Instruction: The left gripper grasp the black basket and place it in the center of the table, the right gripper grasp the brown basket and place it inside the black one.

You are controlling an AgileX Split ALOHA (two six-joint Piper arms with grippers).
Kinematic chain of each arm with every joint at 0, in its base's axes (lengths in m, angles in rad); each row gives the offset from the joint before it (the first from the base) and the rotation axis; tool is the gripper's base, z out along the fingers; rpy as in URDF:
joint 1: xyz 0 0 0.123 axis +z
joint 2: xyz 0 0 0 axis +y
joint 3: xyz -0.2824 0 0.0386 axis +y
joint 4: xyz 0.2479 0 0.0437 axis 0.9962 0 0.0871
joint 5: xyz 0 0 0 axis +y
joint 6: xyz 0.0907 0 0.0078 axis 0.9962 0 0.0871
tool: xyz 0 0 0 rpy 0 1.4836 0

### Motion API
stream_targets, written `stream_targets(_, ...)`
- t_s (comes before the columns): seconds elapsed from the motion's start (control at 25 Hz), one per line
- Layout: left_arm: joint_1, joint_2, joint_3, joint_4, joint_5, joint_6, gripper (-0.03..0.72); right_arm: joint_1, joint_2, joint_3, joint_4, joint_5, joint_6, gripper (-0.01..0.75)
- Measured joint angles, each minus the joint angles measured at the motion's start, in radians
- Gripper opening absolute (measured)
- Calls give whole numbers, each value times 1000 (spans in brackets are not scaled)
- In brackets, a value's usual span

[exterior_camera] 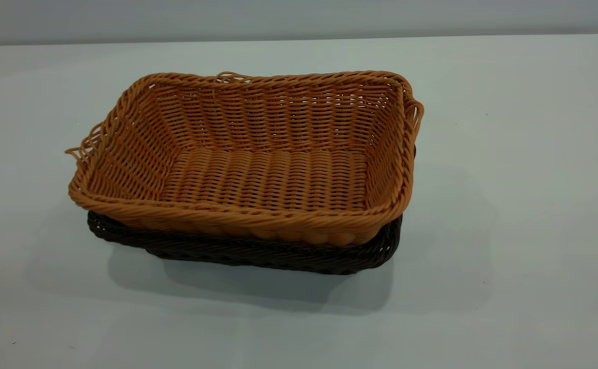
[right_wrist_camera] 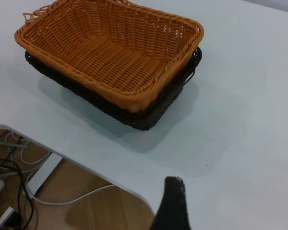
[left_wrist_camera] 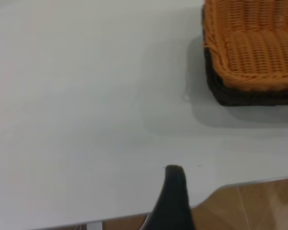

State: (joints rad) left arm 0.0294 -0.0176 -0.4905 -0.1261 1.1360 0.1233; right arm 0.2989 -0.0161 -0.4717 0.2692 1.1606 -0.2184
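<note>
The brown basket (exterior_camera: pixel 258 169) sits nested inside the black basket (exterior_camera: pixel 258 253) at the middle of the table (exterior_camera: pixel 509 154). Only the black basket's rim and lower wall show beneath it. Both baskets also show in the right wrist view, brown (right_wrist_camera: pixel 110 52) inside black (right_wrist_camera: pixel 149 117), and at the corner of the left wrist view, brown (left_wrist_camera: pixel 259 43) and black (left_wrist_camera: pixel 235 98). My left gripper (left_wrist_camera: pixel 228 201) is open and empty above the table's edge, well away from the baskets; one finger (left_wrist_camera: pixel 174 196) shows. My right gripper (right_wrist_camera: pixel 207 201) is open and empty, also drawn back; one finger (right_wrist_camera: pixel 174 203) shows.
The table edge (right_wrist_camera: pixel 86 165) runs close to the right gripper, with cables (right_wrist_camera: pixel 9 167) on the wooden floor below. The table edge (left_wrist_camera: pixel 240 184) also runs by the left gripper. Neither arm shows in the exterior view.
</note>
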Motion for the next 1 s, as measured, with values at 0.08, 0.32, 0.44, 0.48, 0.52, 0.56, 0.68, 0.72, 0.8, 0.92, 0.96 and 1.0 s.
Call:
stream_targets(0.08,0,0,0,3,0,-8,583,0,0,0,2,0,0,565)
stream_targets(0.32,0,0,0,5,0,-13,583,0,0,0,3,0,0,565)
stream_targets(0.44,0,0,0,6,-1,-12,583,0,0,0,3,0,0,565)
stream_targets(0.48,0,0,0,7,-2,-9,583,0,0,0,3,0,0,565)
stream_targets(0.52,0,0,1,8,-3,-9,583,0,0,0,3,0,0,565)
stream_targets(0.56,0,0,1,10,-3,-9,583,0,0,0,3,0,0,565)
stream_targets(0.68,0,0,1,24,-4,-8,583,0,0,0,5,0,0,565)
stream_targets(0.72,0,0,1,29,-5,-10,583,0,0,0,5,0,0,565)
stream_targets(0.8,0,0,1,31,-6,-12,583,0,0,0,5,0,0,565)
stream_targets(0.92,0,0,1,32,-6,-12,583,0,0,0,5,0,0,565)
stream_targets(0.96,0,0,1,32,-6,-12,583,0,0,0,5,0,0,565)
stream_targets(1.0,0,0,1,32,-6,-12,583,0,0,0,5,0,0,565)
